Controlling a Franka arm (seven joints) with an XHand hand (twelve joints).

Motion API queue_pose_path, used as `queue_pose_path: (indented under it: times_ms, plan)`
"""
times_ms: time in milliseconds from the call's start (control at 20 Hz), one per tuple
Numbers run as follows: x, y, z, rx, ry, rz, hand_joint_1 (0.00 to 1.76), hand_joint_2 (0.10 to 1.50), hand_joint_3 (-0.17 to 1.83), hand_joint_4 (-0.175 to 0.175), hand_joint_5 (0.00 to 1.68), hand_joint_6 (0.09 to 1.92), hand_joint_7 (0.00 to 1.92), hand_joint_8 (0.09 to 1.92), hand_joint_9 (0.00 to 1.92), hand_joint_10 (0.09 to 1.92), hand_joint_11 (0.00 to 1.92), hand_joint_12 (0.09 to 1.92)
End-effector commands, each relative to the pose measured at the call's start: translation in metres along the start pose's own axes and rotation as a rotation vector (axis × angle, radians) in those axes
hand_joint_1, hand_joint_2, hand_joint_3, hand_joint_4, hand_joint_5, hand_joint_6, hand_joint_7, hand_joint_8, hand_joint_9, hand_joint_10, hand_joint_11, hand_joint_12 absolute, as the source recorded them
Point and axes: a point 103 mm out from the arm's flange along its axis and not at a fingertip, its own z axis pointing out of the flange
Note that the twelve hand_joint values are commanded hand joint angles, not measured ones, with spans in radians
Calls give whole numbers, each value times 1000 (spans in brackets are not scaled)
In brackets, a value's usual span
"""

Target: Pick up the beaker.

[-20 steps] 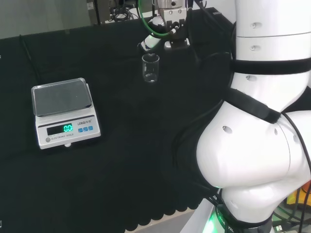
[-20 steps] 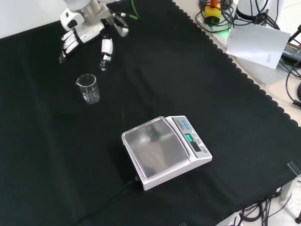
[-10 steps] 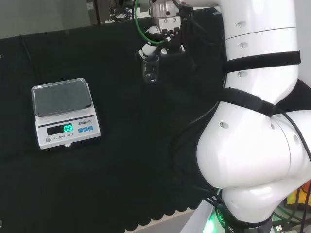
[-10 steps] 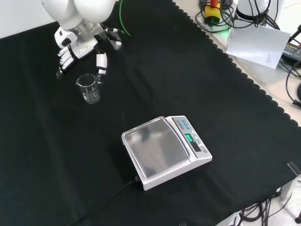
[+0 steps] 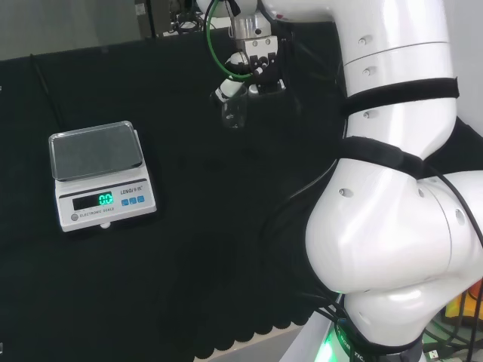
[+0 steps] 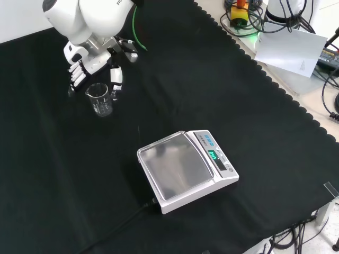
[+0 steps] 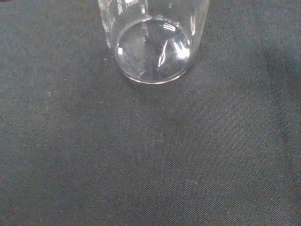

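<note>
The beaker (image 6: 100, 99) is clear glass, smooth and glossy; in the wrist view its round base (image 7: 153, 52) throws bright highlights. The cloth (image 6: 222, 95) beneath it is matt black with a fine, slightly rough weave — its far-right edge in the front view is cut in scallops. The scale (image 6: 186, 169) has a white plastic body and a dull, brushed-looking metal pan (image 6: 175, 165). The hand (image 6: 87, 61) is glossy white plastic with black parts — the arm (image 5: 392, 226) above it is smooth, shiny white. A green cable (image 5: 219, 53) by the wrist looks glossy.
</note>
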Motion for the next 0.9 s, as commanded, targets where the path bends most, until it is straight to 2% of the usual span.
queue_pose_path:
  times_ms: [50,450,600,650,800,850,900]
  plan:
    - [-7,12,16,28,-14,7,537,689,241,-2,125,87,69,696,182,850,0,1369]
    - [-10,22,25,45,-27,8,542,692,239,-3,135,87,74,697,183,853,0,1368]
    - [-10,22,25,23,-30,9,633,716,257,-2,190,87,124,711,233,856,0,1422]
    - [-10,22,24,11,-33,8,685,723,282,1,243,87,179,726,310,840,37,1457]
    - [-5,25,24,-30,-48,9,841,682,479,6,435,114,433,786,654,734,352,1399]
    - [-3,27,24,-41,-58,11,902,657,585,4,492,280,527,819,790,702,506,1338]
    - [0,29,24,-49,-70,13,965,643,674,-7,513,529,616,864,919,684,678,1259]
